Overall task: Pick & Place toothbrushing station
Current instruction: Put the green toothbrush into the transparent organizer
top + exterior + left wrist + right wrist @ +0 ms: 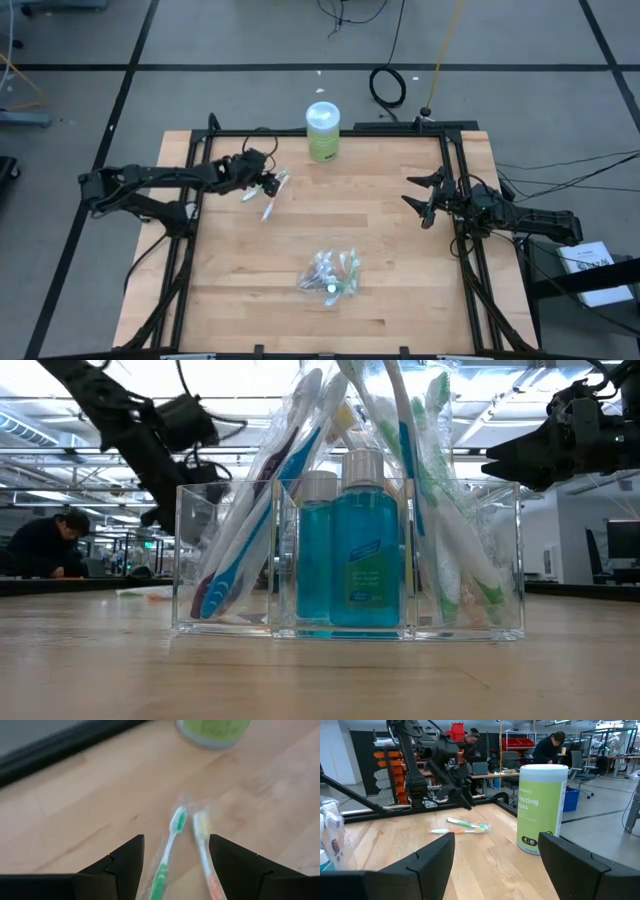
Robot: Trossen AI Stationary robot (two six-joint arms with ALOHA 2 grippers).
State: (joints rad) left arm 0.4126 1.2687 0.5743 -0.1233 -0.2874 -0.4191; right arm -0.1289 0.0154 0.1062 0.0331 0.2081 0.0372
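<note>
light: bright, even overhead | shadows: soft | left wrist view: blurred

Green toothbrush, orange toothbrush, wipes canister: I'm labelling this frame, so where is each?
green toothbrush [170, 847], left wrist view, on its handle below the head.
orange toothbrush [204, 851], left wrist view, on its neck.
wipes canister [540, 807], right wrist view, on its green label.

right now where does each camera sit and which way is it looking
High view: overhead, straight down on the table; shows both arms, left gripper over two loose toothbrushes.
Low view: table height, facing the clear organizer; arms enter above.
Left wrist view: looks down past its open fingers at those toothbrushes.
Right wrist view: level across the table, open right gripper in front.
Shared: the wipes canister shows in both wrist views and overhead.
</note>
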